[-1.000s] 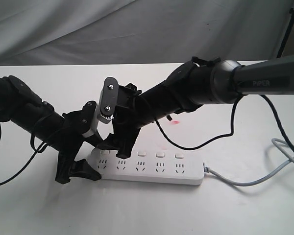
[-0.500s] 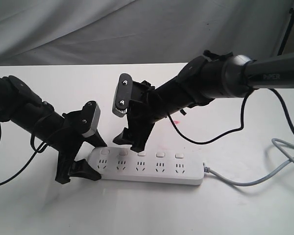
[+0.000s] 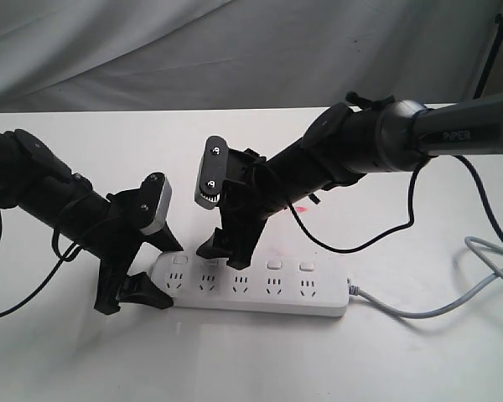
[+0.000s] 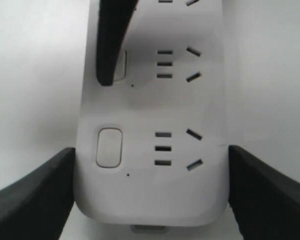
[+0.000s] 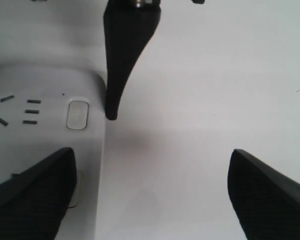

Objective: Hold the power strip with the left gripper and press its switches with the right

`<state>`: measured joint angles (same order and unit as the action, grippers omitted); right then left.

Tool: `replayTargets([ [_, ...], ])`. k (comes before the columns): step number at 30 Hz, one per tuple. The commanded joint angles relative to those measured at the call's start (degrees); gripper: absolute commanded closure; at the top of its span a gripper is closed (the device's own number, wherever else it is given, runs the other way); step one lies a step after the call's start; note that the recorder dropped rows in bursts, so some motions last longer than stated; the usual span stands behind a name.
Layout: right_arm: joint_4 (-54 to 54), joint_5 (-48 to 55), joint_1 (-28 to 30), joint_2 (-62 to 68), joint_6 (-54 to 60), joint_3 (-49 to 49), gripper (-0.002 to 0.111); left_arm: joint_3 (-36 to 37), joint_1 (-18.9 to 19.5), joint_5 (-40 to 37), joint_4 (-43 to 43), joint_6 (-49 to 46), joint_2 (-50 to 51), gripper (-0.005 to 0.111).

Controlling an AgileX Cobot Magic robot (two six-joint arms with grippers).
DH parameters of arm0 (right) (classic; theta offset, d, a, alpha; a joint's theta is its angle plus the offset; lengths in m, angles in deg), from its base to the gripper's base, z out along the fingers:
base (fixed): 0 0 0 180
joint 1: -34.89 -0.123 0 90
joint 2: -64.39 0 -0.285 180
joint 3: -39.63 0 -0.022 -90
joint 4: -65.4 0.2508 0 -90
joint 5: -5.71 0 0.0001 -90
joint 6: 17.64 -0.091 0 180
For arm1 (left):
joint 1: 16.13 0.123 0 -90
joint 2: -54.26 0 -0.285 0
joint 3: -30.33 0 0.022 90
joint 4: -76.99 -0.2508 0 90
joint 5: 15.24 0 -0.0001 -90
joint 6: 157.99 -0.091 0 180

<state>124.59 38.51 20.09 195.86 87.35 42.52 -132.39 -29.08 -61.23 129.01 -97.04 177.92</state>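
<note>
The jaws of the left gripper (image 4: pixel 151 180) are clenched across one rounded end of the power strip (image 3: pixel 272 295), with one black finger against each long side. This shows most plainly in the left wrist view. The jaws of the right gripper (image 3: pixel 223 255) are released, its fingers standing wide apart. One of those fingers (image 4: pixel 110 45) comes down over the second switch (image 4: pixel 120 65), counted from the held end, and covers part of it. Whether it presses or only touches cannot be told. The other finger hangs over bare tabletop (image 3: pixel 360 368), beyond the long side of the strip that carries the switches. The first switch (image 4: pixel 109 147) lies uncovered between the left fingers. The strip rests flat, running parallel to the tabletop's far edge and well apart from it. Its held end points toward the left edge. A grey cable (image 3: pixel 436 311) leaves the opposite end and curves away toward the right edge
</note>
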Motion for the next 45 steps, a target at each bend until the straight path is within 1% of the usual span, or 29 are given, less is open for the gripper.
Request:
replayTargets([
  [1,-1.09,0.54,0.17,-0.17,-0.09,-0.32,0.032,-0.20,-0.31,-0.37,-0.19,0.16,0.17,0.101],
  [13,-2.52,0.04,0.04,0.70,-0.09,-0.32,0.032,-0.20,-0.31,-0.37,-0.19,0.00,0.17,0.101],
  [23,-6.41,0.98,-0.08,0.70,-0.09,-0.32,0.032,-0.20,-0.31,-0.37,-0.19,0.00,0.17,0.101],
  [30,-6.83,0.98,-0.08,1.52,-0.09,-0.32,0.032,-0.20,-0.31,-0.37,-0.19,0.14,0.17,0.101],
  [35,-7.53,-1.34,-0.08,4.01,1.09,-0.32,0.032,-0.20,-0.31,-0.37,-0.19,0.14,0.17,0.101],
  [45,-6.30,-0.95,-0.08,3.18,0.75,-0.32,0.032,-0.20,-0.31,-0.37,-0.19,-0.06,0.17,0.101],
])
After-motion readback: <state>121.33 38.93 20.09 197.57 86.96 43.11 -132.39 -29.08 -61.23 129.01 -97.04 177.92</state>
